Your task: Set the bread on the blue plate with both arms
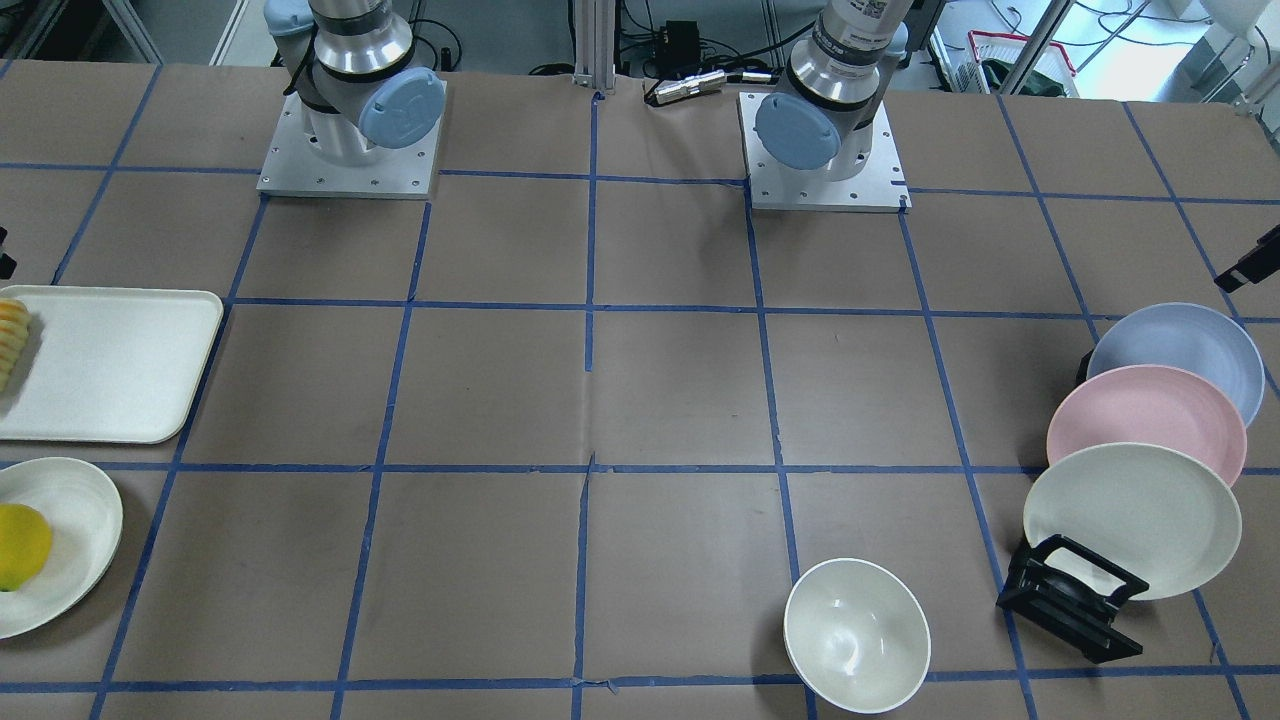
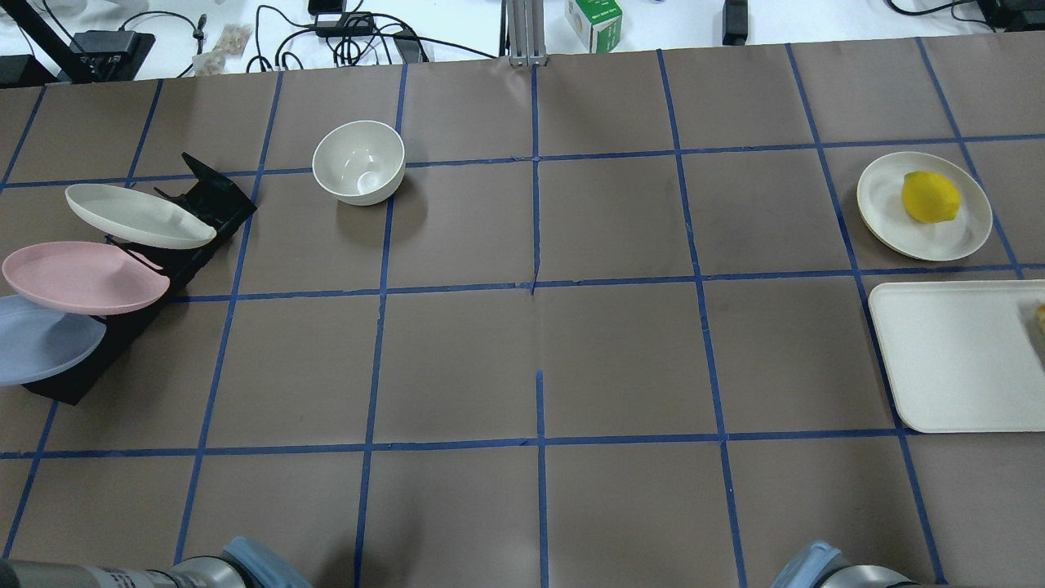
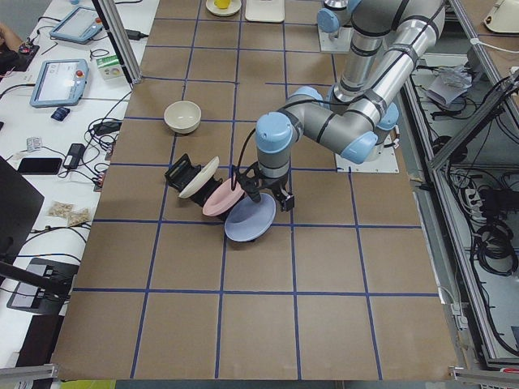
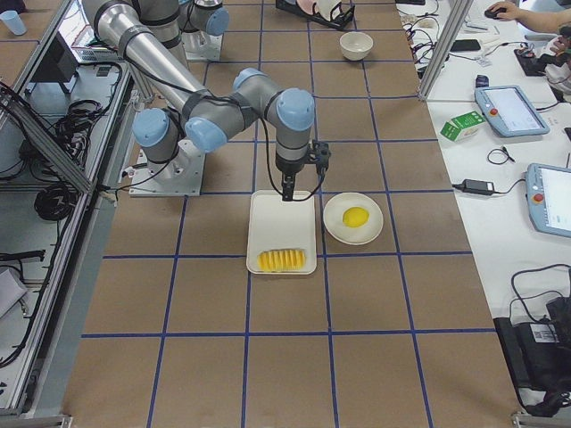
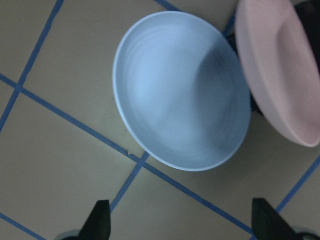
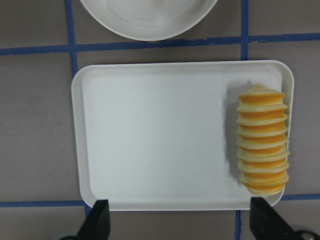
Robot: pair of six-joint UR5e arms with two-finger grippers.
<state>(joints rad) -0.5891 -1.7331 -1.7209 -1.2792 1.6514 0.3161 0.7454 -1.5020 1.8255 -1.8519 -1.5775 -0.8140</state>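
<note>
Left gripper [image 5: 182, 222] hangs empty, fingers wide apart, above the blue plate [image 5: 180, 90]. The plate leans tilted in the black rack [image 2: 204, 204] on the robot's left, just beside the pink plate [image 5: 280, 75]. Whether the two plates touch is hard to tell from the wrist view.

On the opposite side, the right gripper [image 6: 181, 222] is likewise spread and holding nothing over the white tray [image 6: 150, 135]. The bread [image 6: 262, 145] lies at the tray's end nearest the desk edge on that side, off to one side of the fingers and not between them.

The task looks to be at its opening step, with neither thing grasped. Next, the left gripper would need to descend onto the blue plate's rim and draw it out of the rack. The right gripper would need to shift over the bread and close across its narrow width.
</note>
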